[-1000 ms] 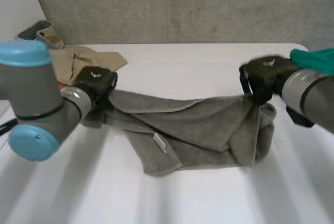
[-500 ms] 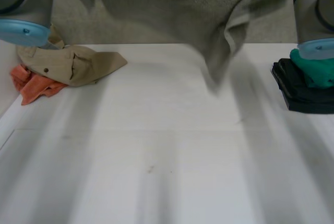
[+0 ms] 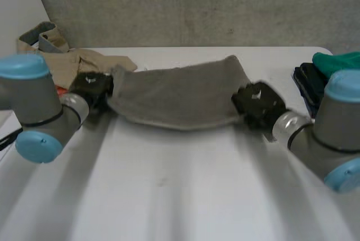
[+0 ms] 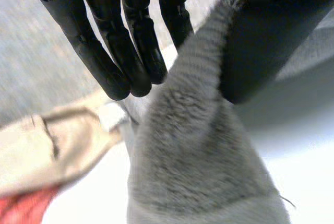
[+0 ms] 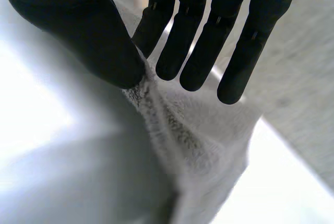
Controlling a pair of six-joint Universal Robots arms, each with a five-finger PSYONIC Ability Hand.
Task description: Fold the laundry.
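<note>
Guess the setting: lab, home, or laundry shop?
Probably a lab test bench: white table, plain grey wall, grey terry towel between a crumpled beige garment and a folded dark clothes stack.

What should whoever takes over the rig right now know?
Left hand: pinching one end of the grey towel against its thumb.
Right hand: pinching the other end.
Towel: stretched wide between them over the far half of the table.
Done: folded stack of dark and green pieces at the right edge.
Left: fold this towel, then the beige clothes heaped at the far left corner.
</note>
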